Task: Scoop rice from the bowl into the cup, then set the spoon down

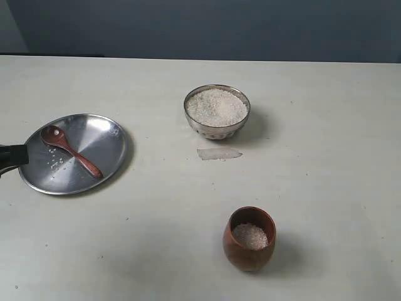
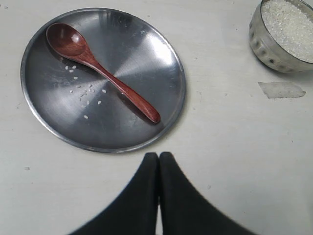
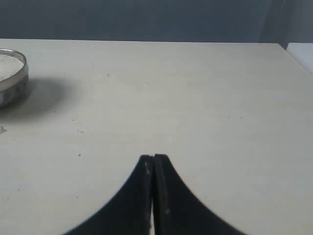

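Wooden spoon (image 2: 102, 73) lies flat on steel plate (image 2: 146, 54), near left gripper (image 2: 159, 156) but apart; jaws pressed together, holding nothing. Right gripper's jaws also pressed together, holding nothing.

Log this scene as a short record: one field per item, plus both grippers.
spoon: lying on the plate, bowl end empty
loose grains: scattered on the plate beside the spoon
bowl: on the table, heaped with rice
cup: upright, apart from the bowl, some rice inside below the rim
pale scrap: flat on the table, next to the bowl
left gripper: shut, empty, off the plate's edge
right gripper: shut, empty, above bare table
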You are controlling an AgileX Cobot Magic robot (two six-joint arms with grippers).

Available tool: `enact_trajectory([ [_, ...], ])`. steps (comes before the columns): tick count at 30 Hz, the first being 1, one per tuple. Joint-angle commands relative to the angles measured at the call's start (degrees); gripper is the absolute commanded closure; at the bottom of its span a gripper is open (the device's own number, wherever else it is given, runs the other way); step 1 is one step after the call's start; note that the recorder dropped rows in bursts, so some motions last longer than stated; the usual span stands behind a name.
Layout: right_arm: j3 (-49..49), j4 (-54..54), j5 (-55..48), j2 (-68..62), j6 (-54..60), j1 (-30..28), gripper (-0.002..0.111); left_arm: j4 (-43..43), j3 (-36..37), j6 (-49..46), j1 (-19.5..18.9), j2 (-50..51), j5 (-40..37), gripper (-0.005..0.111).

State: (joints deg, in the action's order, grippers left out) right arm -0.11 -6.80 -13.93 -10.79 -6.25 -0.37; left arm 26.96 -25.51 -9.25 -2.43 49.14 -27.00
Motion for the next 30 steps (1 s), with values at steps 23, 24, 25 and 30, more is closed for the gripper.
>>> enact_trajectory([
  [23, 0.11, 0.00, 0.94, 0.18, 0.04, -0.21, 0.108, -0.15, -0.22, -0.03, 0.33, 0.19, 0.03, 0.106],
  [24, 0.11, 0.00, 0.94, 0.18, 0.04, -0.21, 0.108, -0.15, -0.22, -0.03, 0.33, 0.19, 0.03, 0.106],
  [25, 0.11, 0.00, 0.94, 0.18, 0.04, -0.21, 0.108, -0.15, -0.22, -0.03, 0.33, 0.19, 0.03, 0.106],
  [30, 0.11, 0.00, 0.76, 0.18, 0.04, -0.21, 0.108, -0.15, -0.22, -0.02, 0.33, -2.91, 0.03, 0.106],
])
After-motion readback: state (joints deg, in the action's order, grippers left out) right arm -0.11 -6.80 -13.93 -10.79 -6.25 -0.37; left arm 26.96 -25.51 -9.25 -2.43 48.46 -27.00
